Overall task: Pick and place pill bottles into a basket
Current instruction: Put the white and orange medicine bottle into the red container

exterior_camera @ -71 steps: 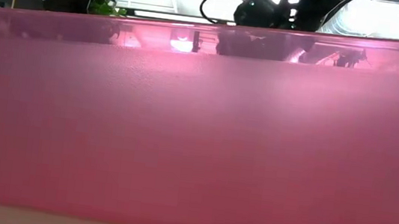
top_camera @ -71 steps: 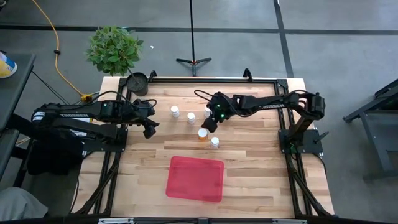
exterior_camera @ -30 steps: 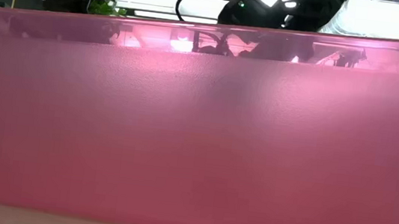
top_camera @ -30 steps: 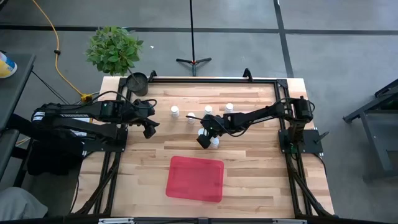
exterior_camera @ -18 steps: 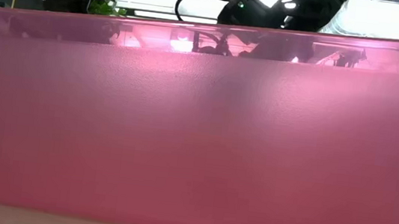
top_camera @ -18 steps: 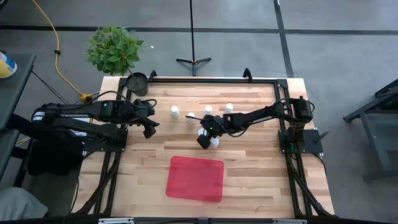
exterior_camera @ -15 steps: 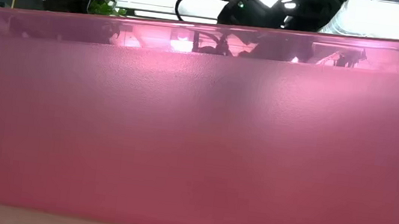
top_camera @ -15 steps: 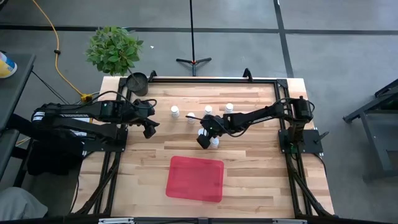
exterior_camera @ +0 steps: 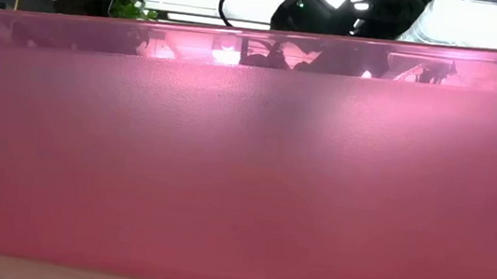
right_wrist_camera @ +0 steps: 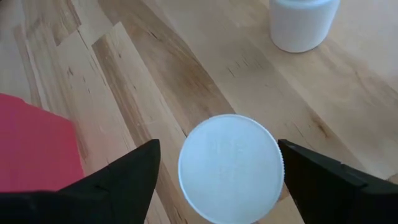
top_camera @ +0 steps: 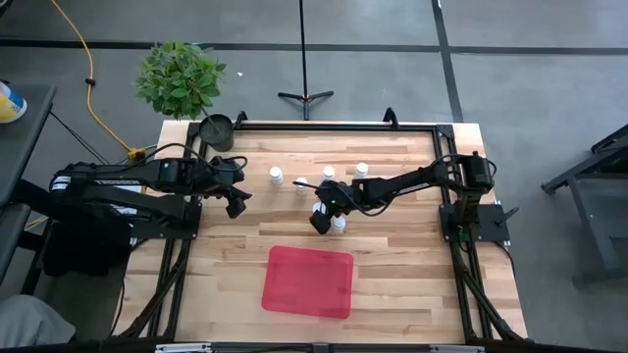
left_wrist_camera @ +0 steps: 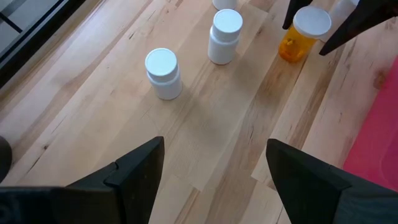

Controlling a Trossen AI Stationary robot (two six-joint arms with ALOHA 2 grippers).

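So the orange bottle (left_wrist_camera: 297,38) is found standing upright on the tabletop (top_camera: 392,265), white cap on top, right in the middle of the bottle cluster, and the right hand (right_wrist_camera: 230,171) is parked straight over it with its fingers (right_wrist_camera: 118,174) spread open on either side of the cap, nothing pinched yet. In the right wrist view that cap fills the gap between the two dark fingers with bare wood visible on both sides, and another white bottle (right_wrist_camera: 303,22) is seen a bit farther off. From above, the right hand (top_camera: 320,218) is shown over the cluster with a white bottle (top_camera: 339,225) just beside it, and four more white-capped ones are lined up behind it: one (top_camera: 277,176) toward the left side, two (top_camera: 329,174) in the middle and one (top_camera: 361,170) toward the right. Two white bottles (left_wrist_camera: 164,73) (left_wrist_camera: 224,36) are picked up in the left wrist view, near the orange one but not touching. The red basket (top_camera: 307,280) is set flat on the near part of the tabletop, well apart from all the bottles and with nothing in it; its wall (exterior_camera: 244,177) pretty much blocks the whole low view. The left hand (top_camera: 235,201) is held off to the left side, fingers (left_wrist_camera: 134,177) open and not on anything. A small dark pot (top_camera: 216,128) and a leafy plant (top_camera: 181,76) are spotted by the far left corner
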